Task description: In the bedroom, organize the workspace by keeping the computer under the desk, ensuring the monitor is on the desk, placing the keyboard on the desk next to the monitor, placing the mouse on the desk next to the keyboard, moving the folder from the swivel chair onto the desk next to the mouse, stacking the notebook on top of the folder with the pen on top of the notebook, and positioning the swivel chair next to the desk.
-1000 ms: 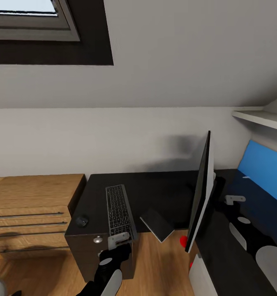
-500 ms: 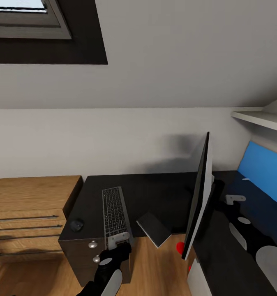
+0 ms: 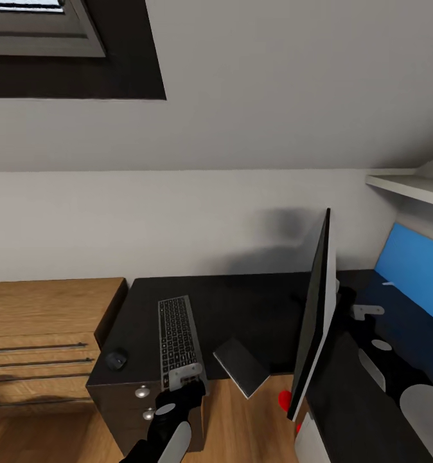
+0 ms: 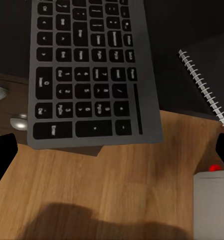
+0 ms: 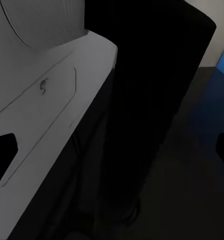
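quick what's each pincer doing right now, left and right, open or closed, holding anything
Left pincer: at the near end of the keyboard; fingers wide apart in the wrist view, open, holding nothing.
Right pincer: fingertips spread, open, holding nothing, close to the monitor.

On my dark desk (image 3: 242, 302) the keyboard (image 3: 178, 337) lies between the mouse (image 3: 116, 359) and the notebook (image 3: 241, 366), which overhangs the edge.

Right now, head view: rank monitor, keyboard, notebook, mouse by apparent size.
1. monitor, seen nearly edge-on and nearer the camera, so unsure against the keyboard
2. keyboard
3. notebook
4. mouse
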{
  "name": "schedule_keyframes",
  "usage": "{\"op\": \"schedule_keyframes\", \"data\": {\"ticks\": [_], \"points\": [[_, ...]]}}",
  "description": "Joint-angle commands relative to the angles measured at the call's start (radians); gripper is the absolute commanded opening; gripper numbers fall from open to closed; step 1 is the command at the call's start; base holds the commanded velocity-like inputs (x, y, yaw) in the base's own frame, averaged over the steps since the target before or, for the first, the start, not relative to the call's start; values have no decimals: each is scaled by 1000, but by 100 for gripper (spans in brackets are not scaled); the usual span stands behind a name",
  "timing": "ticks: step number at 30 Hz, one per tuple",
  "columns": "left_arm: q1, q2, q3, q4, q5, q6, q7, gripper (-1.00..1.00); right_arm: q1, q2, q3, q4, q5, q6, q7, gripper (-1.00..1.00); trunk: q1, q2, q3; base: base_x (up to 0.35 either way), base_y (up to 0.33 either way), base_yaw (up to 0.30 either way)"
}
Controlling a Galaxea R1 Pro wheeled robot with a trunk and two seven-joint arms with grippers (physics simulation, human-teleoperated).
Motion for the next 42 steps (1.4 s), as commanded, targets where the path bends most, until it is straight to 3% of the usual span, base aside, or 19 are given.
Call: {"op": "schedule_keyframes", "data": {"ticks": [1, 9, 22, 42], "points": [[-1, 0, -2, -1, 6, 3, 7, 100, -1, -1, 8, 1, -11, -5, -2, 100, 0, -2, -2, 11, 0, 0], [-1, -1, -2, -1, 6, 3, 7, 100, -2, -1, 6, 1, -11, -4, -3, 100, 0, -2, -2, 3, 0, 0], [-1, 2, -2, -92, 10, 3, 7, 100, -2, -1, 7, 1, -10, -3, -4, 100, 0, -2, -2, 0, 0, 0], [-1, 2, 0, -129, 16, 6, 9, 100, -2, -1, 9, 1, -11, -2, -4, 100, 77, -142, -65, 0, 0, 0]]}}
